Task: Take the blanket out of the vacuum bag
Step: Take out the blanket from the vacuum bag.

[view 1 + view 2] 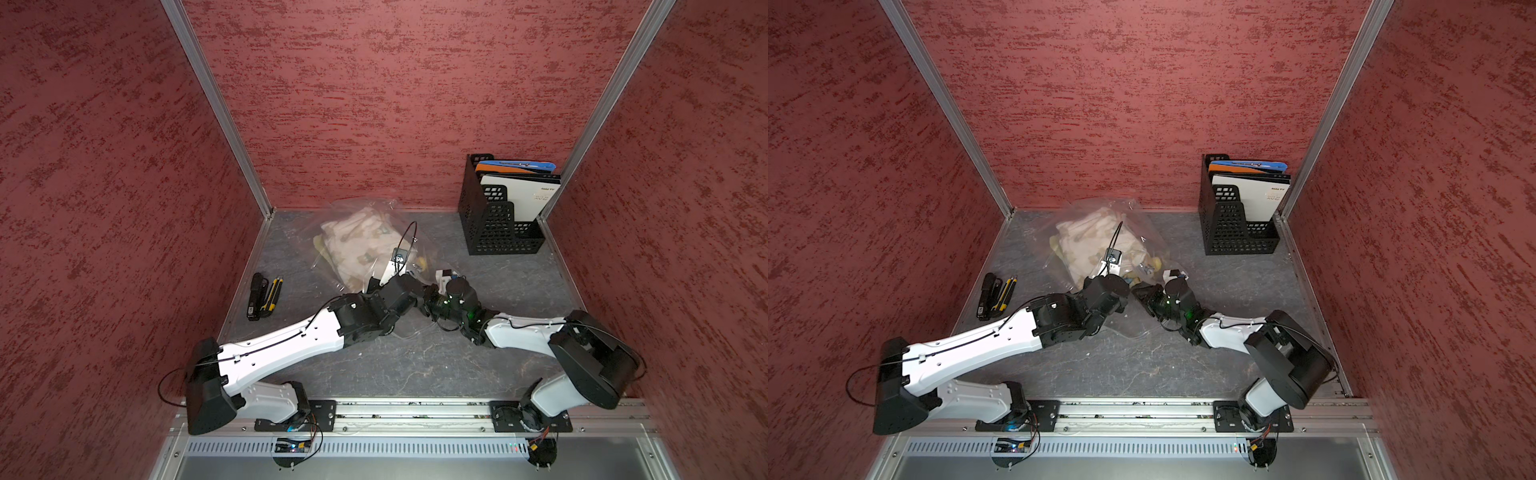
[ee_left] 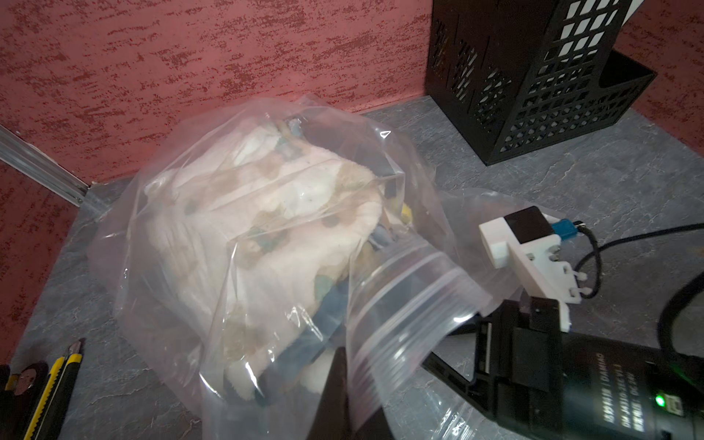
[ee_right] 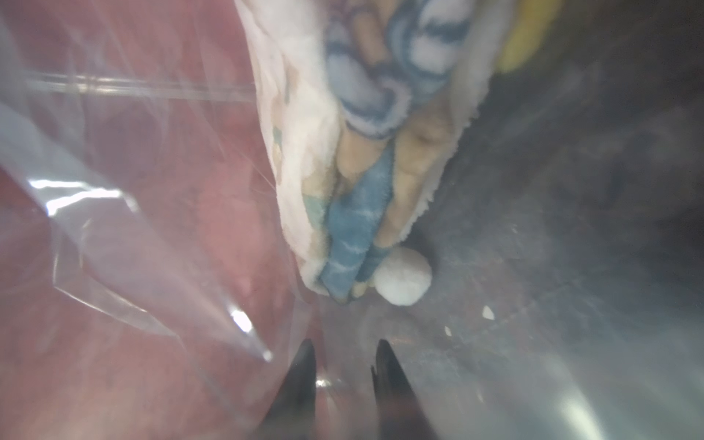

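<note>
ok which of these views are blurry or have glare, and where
Right wrist view: blurred throughout, hazed by the vacuum bag, with white glare spots on its creases and a soft-edged blanket. Left wrist view: mostly sharp, with bright white glints on the plastic's folds. Both top views: in focus and evenly lit.

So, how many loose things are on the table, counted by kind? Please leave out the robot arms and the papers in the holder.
vacuum bag: 1
blanket, inside the bag: 1
black mesh file holder: 1
hand tools, a black tool and a yellow-and-black cutter: 2
Total: 5
</note>
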